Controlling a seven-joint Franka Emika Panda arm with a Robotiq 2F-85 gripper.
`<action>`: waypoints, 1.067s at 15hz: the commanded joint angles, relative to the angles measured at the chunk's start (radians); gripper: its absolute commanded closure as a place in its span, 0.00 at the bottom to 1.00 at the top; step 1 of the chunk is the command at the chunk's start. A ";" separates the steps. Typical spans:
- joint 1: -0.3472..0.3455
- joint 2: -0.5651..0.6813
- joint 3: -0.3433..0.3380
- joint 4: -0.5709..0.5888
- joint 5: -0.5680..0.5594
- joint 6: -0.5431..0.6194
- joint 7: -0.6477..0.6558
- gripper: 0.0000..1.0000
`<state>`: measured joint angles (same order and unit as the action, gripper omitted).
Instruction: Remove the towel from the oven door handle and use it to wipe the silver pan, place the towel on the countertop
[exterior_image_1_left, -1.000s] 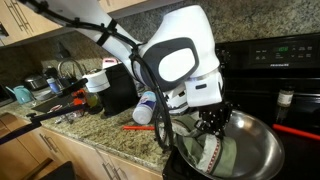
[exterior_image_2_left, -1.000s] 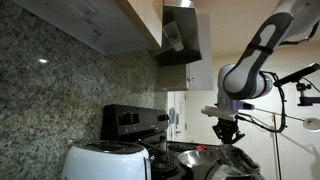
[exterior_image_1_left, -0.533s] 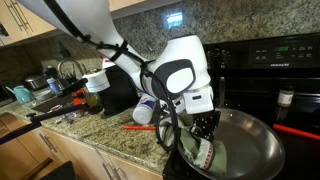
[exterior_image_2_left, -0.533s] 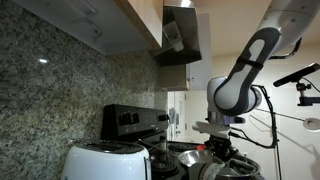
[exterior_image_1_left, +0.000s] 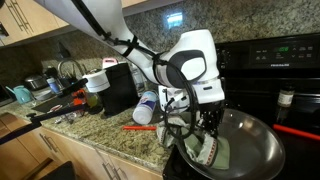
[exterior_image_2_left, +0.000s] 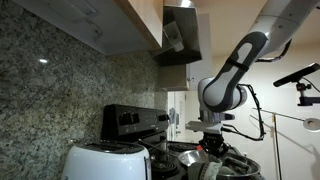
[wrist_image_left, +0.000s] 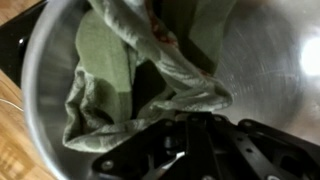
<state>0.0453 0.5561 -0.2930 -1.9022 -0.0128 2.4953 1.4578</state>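
Observation:
The silver pan (exterior_image_1_left: 255, 148) sits on the black stove; it also shows in the wrist view (wrist_image_left: 265, 50) and low in an exterior view (exterior_image_2_left: 232, 166). The olive-grey towel (exterior_image_1_left: 213, 152) lies bunched inside the pan at its left side, and in the wrist view (wrist_image_left: 105, 62) it is crumpled with pale edges. My gripper (exterior_image_1_left: 205, 130) reaches down into the pan and is shut on the towel's upper folds. In the wrist view its dark fingers (wrist_image_left: 190, 135) sit together at the towel's edge. The granite countertop (exterior_image_1_left: 105, 135) lies left of the stove.
On the countertop are a white bottle on its side (exterior_image_1_left: 146, 108), a red utensil (exterior_image_1_left: 138, 127) and a black appliance (exterior_image_1_left: 118, 88). A red handle (exterior_image_1_left: 298, 130) sticks in at the right. A white toaster (exterior_image_2_left: 105, 162) stands near the camera. The sink area (exterior_image_1_left: 40, 85) is far left.
The arm has dipped lower into the pan and its wrist has swung back to the right, dragging the towel across the pan's left side. The towel stays gripped.

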 joint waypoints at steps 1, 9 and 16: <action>-0.029 -0.001 -0.003 0.083 -0.035 -0.093 -0.016 0.99; -0.111 0.020 -0.007 0.225 -0.043 -0.257 -0.019 0.99; -0.160 0.037 0.024 0.313 -0.044 -0.456 -0.120 0.99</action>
<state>-0.0920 0.5701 -0.2837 -1.6541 -0.0458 2.1192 1.3906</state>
